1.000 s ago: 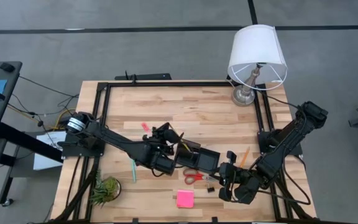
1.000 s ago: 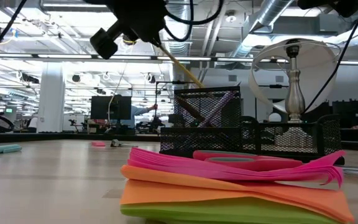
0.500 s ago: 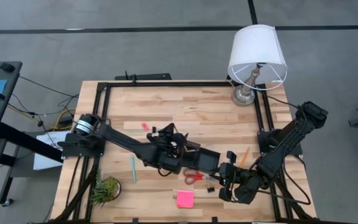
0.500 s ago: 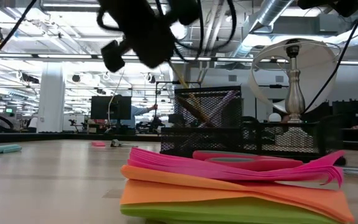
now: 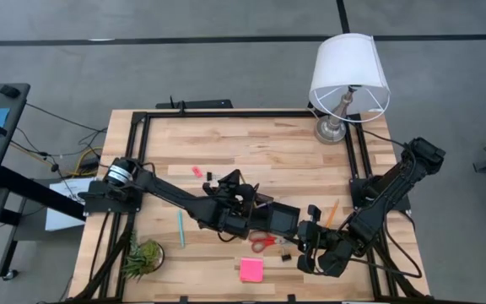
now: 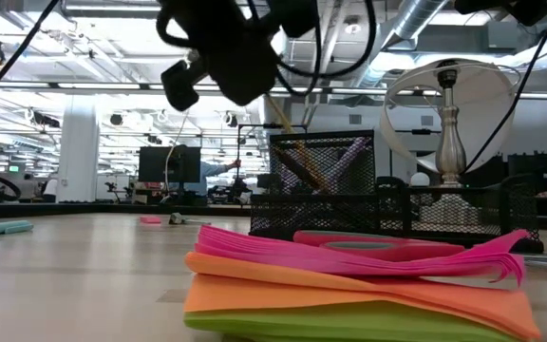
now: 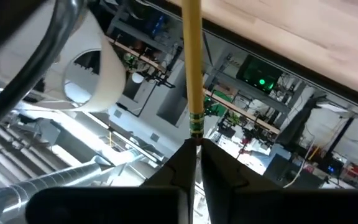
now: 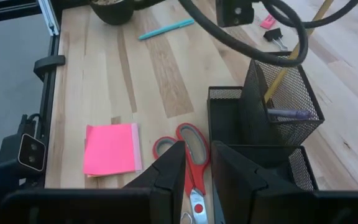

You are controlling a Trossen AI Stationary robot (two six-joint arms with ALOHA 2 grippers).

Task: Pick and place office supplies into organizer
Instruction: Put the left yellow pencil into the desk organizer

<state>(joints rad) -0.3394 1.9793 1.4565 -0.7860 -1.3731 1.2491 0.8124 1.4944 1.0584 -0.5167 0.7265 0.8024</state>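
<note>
In the left wrist view do we see the left gripper point(image 7: 194, 149) pinching the yellow pencil point(image 7: 192, 68); in the right wrist view the right gripper point(image 8: 197, 163), slightly parted and empty, sits low-centre above the red-handled scissors point(image 8: 188, 155).

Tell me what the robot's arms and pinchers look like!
Both arms are dark, almost black, built from jointed tube sections with looping black cables. The left arm has a round silver-capped joint near its base. The right arm is chunkier at its boxy black wrist. The left gripper and right gripper each have two flat, dark, wedge-shaped fingers.
</note>
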